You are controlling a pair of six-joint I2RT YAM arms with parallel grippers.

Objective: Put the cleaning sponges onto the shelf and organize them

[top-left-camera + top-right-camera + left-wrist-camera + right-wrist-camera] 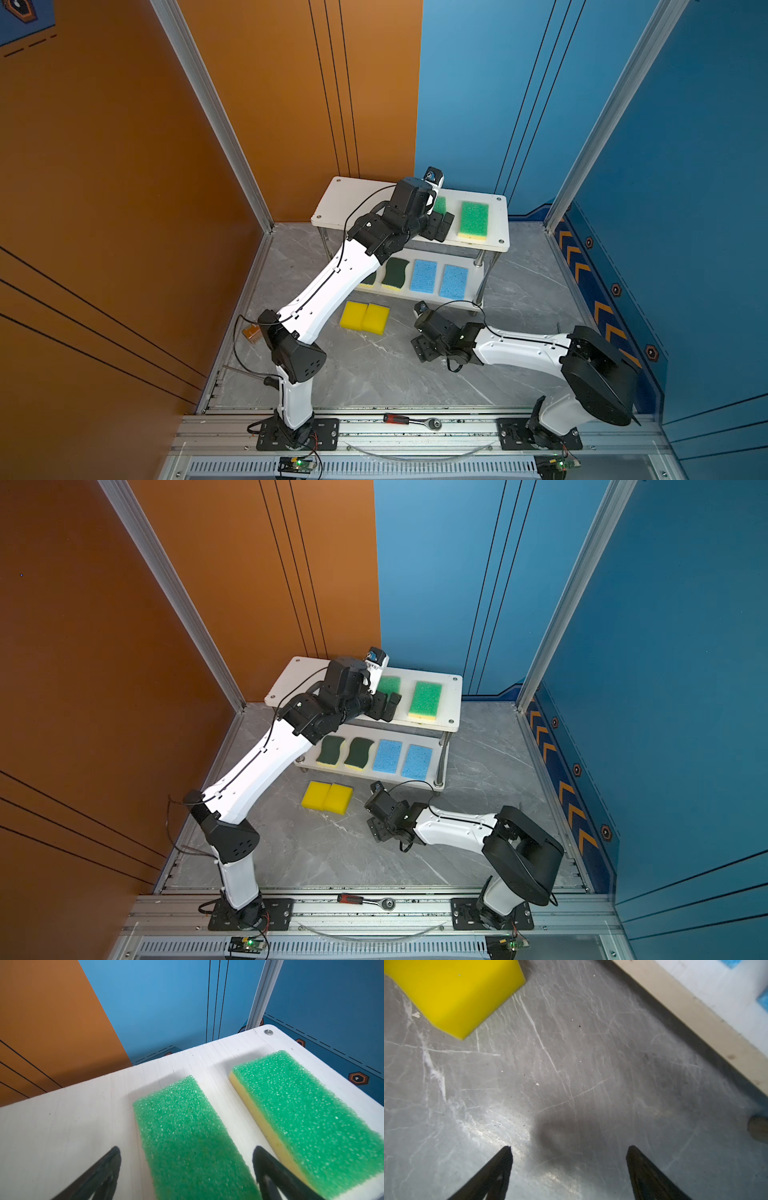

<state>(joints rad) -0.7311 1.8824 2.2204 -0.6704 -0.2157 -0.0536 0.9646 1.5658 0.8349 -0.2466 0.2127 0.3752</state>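
- Up on the top tier of the white shelf (349,199), the left gripper (186,1151) stands with its jaws spread wide, one black finger on each side of a light-green sponge (187,1126), with a strip of bare board showing between each finger and the sponge.
- That sponge lies flat on the board, green face up and gripped by nothing.
- A second light-green sponge (311,1109) lies parallel just beside it, apart from it, nearer the shelf's end, with its yellow underlayer showing along one side.
- On the lower tier, four sponges sit in a row: two dark-green wavy sponges (331,751) (358,753), then two light blue sponges (387,755) (417,761).
- In front of the shelf, the right gripper (569,1148) hovers low over the grey marbled tabletop (332,854), jaws apart and holding nothing.
- Two plain yellow sponges (316,795) (338,798) lie side by side and touching on the tabletop, between the two arms and near the shelf's front edge.
- A small brown bottle (251,333) sits at the tabletop's left edge, behind the left arm.
- A red-handled ratchet wrench (409,420) rests on the metal rail between the arm bases.
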